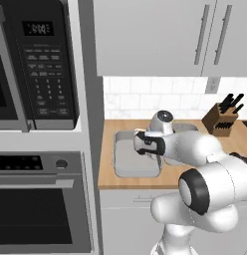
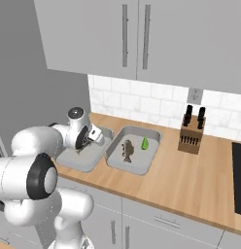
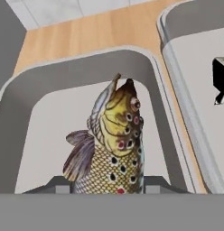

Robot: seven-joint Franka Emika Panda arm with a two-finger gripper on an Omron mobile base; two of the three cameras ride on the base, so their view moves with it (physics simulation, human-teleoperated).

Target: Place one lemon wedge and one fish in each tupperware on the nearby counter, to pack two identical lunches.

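My gripper (image 3: pixel 107 185) is shut on a spotted tan-and-grey fish (image 3: pixel 114 144), which hangs head-first over the left tupperware (image 3: pixel 86 63), a shallow pale-grey container. In the right base view the gripper (image 2: pixel 97 138) hovers just above that left tupperware (image 2: pixel 76 160). The right tupperware (image 2: pixel 137 165) beside it holds another fish (image 2: pixel 127 150) and a green lemon wedge (image 2: pixel 145 143). In the left base view the gripper (image 1: pixel 140 143) sits over the left tupperware (image 1: pixel 123 167). Both containers rest on the wood-grain counter (image 2: pixel 180 180).
A knife block (image 2: pixel 192 133) stands at the back of the counter near the tiled wall. A black stovetop (image 2: pixel 239 175) lies at the far right. To the left are a tall wall, a microwave (image 1: pixel 36 64) and an oven (image 1: pixel 41 199).
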